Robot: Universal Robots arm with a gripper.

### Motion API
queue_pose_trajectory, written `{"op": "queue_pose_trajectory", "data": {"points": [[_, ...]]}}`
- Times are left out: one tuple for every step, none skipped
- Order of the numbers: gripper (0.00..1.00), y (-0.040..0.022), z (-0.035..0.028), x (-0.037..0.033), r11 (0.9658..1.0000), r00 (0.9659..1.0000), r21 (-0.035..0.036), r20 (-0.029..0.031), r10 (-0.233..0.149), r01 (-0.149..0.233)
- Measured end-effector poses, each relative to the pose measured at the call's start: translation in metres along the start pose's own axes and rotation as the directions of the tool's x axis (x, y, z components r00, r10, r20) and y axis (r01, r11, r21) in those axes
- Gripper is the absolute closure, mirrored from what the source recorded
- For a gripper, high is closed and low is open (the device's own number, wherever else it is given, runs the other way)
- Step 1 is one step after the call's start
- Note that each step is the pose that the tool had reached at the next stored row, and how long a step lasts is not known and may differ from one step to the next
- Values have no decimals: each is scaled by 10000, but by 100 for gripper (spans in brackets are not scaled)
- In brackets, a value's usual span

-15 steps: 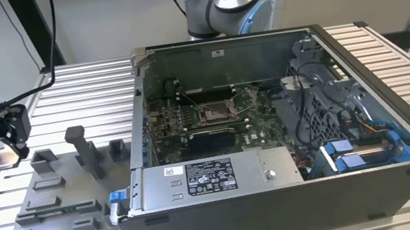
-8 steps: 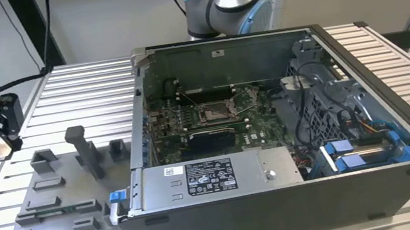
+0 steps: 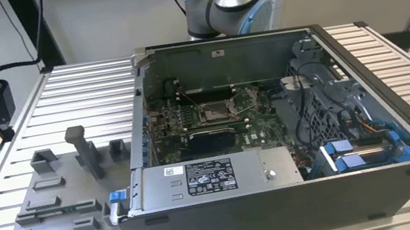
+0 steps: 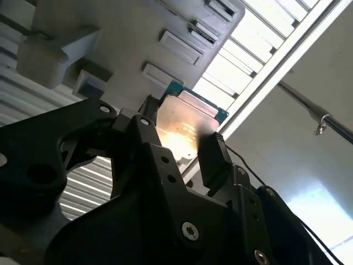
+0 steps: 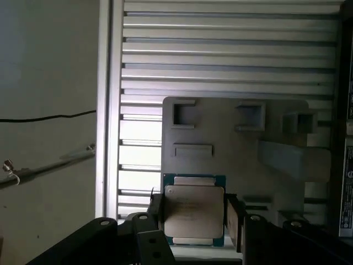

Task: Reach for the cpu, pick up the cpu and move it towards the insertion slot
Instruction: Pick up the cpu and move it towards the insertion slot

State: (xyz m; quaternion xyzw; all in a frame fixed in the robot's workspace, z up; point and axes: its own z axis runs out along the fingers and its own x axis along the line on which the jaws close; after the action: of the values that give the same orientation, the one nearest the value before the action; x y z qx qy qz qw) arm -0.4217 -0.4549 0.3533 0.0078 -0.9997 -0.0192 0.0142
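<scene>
The black two-fingered gripper (image 5: pixel 195 216) is pinching the thin square silvery cpu (image 5: pixel 194 208) by opposite edges between its fingers, at the exterior view's left, well apart from the shiny metal-framed insertion slot (image 3: pixel 215 111).

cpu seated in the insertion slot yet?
No: in the first wrist view the cpu is clamped in the gripper, edge to edge.

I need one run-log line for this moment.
hand: shut on cpu | cpu: held clear of fixture plate | insertion slot: inside case, far away
</scene>
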Motion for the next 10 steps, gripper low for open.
{"op": "queue_pose_trajectory", "data": {"points": [[100, 1, -28, 1, 10000, 10000, -1, 1, 0, 0], [100, 2, -57, 2, 10000, 10000, 0, 0, 0, 0], [100, 3, -85, 2, 10000, 10000, -1, 1, 0, 0], [100, 4, -113, 3, 10000, 10000, 0, 0, 0, 0], [100, 5, -142, 4, 10000, 10000, 0, 1, 0, 0], [100, 7, -167, 5, 10000, 10000, -1, 1, 0, 0], [100, 8, -192, 6, 10000, 10000, -1, 1, 0, 0], [100, 8, -215, 6, 10000, 10000, -1, 1, 0, 0], [100, 9, -237, 7, 10000, 10000, 0, 0, 0, 0], [100, 10, -262, 8, 10000, 10000, -1, 1, 0, 0]]}}
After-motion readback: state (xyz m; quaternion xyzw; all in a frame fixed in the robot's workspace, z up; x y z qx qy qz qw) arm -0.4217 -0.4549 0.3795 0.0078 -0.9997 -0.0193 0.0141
